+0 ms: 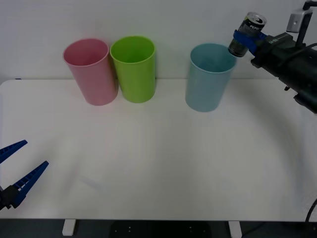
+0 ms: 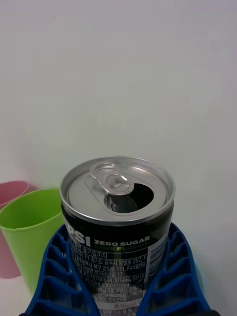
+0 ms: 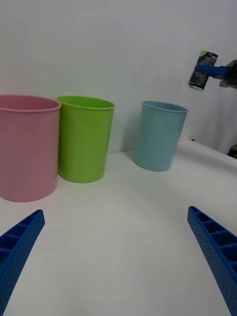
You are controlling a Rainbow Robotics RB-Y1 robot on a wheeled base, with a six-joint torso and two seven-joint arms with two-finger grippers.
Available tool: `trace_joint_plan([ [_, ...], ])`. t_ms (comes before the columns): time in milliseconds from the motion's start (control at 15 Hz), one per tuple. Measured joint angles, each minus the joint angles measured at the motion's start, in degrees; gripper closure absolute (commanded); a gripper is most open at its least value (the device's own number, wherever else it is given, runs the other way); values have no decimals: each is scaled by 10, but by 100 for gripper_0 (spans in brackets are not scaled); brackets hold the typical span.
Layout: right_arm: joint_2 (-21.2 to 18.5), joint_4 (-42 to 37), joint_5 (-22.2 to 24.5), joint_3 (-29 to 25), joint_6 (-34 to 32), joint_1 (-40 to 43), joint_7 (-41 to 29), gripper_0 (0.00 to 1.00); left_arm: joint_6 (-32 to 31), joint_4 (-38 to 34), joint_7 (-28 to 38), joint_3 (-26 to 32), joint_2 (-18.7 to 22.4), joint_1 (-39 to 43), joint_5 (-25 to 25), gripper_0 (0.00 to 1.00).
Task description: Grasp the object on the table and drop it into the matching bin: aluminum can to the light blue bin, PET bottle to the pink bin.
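The left gripper (image 1: 17,171) hangs well above the near left corner of the white worktop (image 1: 158,163). Its blue jaws are wide apart and hold nothing. In the left wrist view its two fingers (image 3: 19,242) sit far from each other.

At the back of the worktop stand three bins. The pink bin (image 1: 90,71) is farthest left. The lime green bin (image 1: 133,68) stands just beside it, so close that they may touch. The light blue bin (image 1: 208,76) stands well apart from them, more to the right. All three are upright with their open tops up.

The right gripper (image 1: 245,39) is up in the air at the back right, and its blue jaws are closed around the aluminum can (image 1: 247,33). The can is tilted a little. It hangs higher than and to the right of the light blue bin's rim, not touching it. In the right wrist view the can's shiny top (image 2: 118,190) has its pull-tab opened.
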Motion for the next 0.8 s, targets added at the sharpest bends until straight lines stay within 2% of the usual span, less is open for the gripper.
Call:
trace_joint_plan([
  [533, 69, 153, 93, -11, -1, -124, 24, 100, 0, 0, 0, 0, 0, 0, 0, 0],
  [800, 87, 183, 115, -22, 6, -144, 36, 100, 0, 0, 0, 0, 0, 0, 0, 0],
])
